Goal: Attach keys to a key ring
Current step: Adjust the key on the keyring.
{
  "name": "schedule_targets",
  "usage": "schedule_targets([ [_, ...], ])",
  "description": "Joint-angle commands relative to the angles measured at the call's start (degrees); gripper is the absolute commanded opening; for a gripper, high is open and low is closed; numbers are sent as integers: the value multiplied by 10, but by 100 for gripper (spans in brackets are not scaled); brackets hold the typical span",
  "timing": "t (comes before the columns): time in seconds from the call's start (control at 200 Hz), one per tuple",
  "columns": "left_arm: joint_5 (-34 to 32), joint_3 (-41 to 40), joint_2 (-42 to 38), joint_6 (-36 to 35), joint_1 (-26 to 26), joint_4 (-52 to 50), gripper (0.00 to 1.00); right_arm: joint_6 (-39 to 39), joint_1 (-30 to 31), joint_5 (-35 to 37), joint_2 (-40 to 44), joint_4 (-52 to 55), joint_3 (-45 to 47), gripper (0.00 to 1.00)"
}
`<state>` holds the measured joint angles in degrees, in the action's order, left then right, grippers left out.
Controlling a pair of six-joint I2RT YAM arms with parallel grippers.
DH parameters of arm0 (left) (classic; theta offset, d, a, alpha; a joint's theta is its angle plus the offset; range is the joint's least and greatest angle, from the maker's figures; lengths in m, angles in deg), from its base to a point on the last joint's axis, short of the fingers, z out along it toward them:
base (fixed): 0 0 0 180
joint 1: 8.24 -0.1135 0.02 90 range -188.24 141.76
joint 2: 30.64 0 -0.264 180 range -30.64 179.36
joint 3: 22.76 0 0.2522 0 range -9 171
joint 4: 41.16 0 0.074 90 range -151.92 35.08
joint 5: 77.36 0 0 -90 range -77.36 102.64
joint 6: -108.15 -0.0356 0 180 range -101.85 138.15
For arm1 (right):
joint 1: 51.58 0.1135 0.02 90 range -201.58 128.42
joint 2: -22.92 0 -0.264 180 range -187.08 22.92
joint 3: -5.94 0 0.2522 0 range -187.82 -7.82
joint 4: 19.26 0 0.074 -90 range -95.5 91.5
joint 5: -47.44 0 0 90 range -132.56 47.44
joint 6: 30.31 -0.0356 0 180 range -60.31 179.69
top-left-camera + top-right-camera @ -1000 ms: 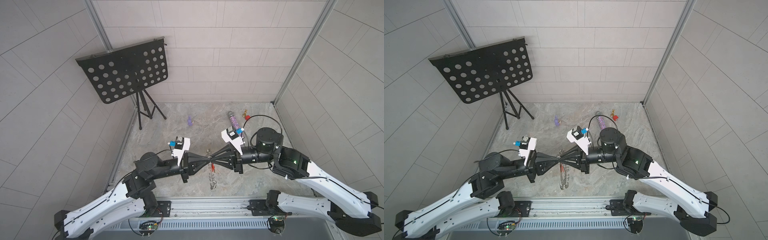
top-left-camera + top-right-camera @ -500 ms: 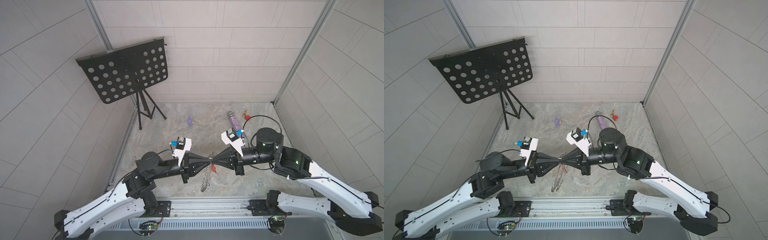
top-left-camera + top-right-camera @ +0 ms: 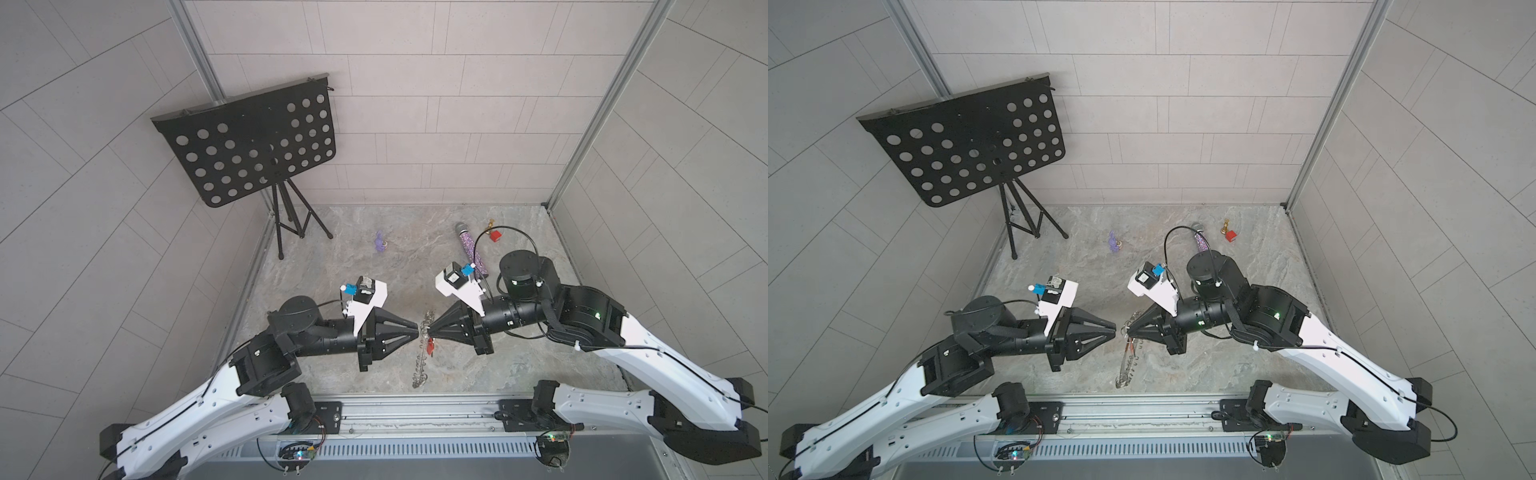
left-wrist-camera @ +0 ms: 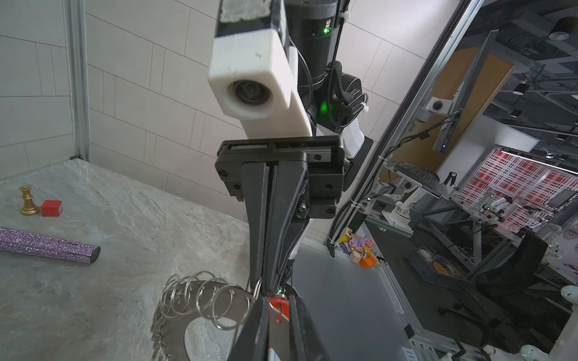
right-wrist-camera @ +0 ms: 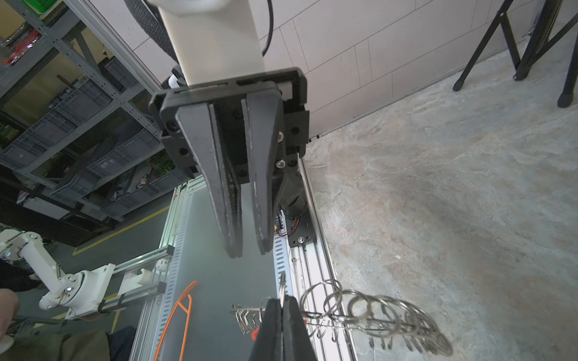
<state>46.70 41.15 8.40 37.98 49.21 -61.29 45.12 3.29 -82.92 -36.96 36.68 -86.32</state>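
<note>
Right tool [image 3: 429, 331] pinches key ring [image 3: 423, 359] loop; left tool [image 3: 416, 327] ajar, empty, just beside it.

Bright, even diffuse light. Soft shadows on tabletop [image 3: 374, 274]. Top views bow at edges. Wrist-view backgrounds dimmer.

grey marbled surface [image 3: 374, 274] with a few small things toward its far edge
a black music stand [image 3: 291, 216] has its tripod feet in the far left corner. a small purple figure [image 3: 380, 242] lies near the far middle. farther right a glittery purple tube [image 3: 468, 247] lies flat. beyond it, a gold chess piece [image 3: 489, 226] stands upright just beside a red cube [image 3: 495, 236].
</note>
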Motion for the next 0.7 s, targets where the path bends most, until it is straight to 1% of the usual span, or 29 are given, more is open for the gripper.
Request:
schedule_targets([
  [0.0, 22, 15, 6, -19, 3, -32, 18, 8, 4, -20, -2, 10, -21, 0],
  [0.54, 21, 9, 7, -26, 3, -44, 18, 6, 24, -19, -23, 5, -28, 0],
  [0.695, 3, 7, 0, -31, 3, -59, 19, 6, 23, -23, -23, 7, -29, 0],
])
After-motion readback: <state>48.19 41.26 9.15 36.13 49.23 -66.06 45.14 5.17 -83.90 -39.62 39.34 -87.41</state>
